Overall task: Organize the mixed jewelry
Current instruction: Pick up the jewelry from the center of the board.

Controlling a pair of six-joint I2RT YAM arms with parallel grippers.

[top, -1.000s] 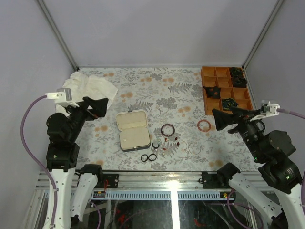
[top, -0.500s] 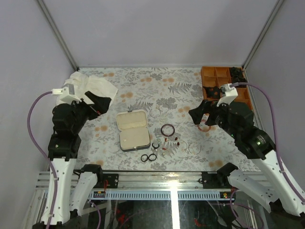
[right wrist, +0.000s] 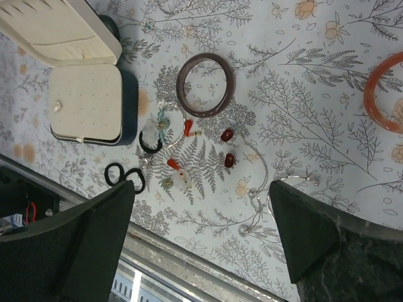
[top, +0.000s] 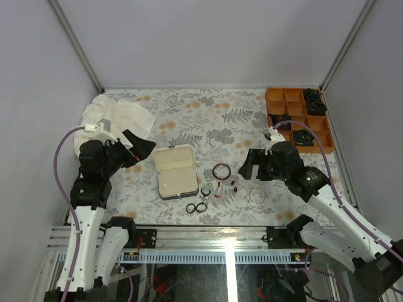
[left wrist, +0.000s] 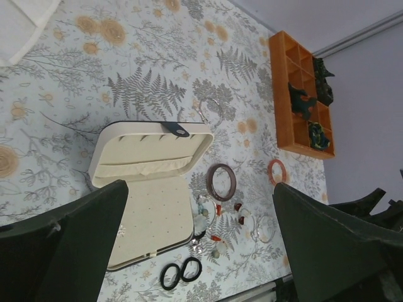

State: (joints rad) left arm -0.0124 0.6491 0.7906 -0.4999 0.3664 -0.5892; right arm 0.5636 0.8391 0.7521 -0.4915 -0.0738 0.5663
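Reaching inward, the right gripper (top: 249, 165) has swung from beside the orange divided tray (top: 275, 100) to hover just right of the mixed jewelry (top: 216, 192), jaws spread wide and empty. The left gripper (top: 141, 148), also wide open and empty, has leaned closer to the open navy case (top: 175, 171). The pieces lie unmoved on the floral cloth (top: 189, 113) between case and tray: dark bangle (top: 221, 170), black rings (top: 196, 207), small red beads (top: 234, 184). Sorting has likely not begun; a first pick looks near.
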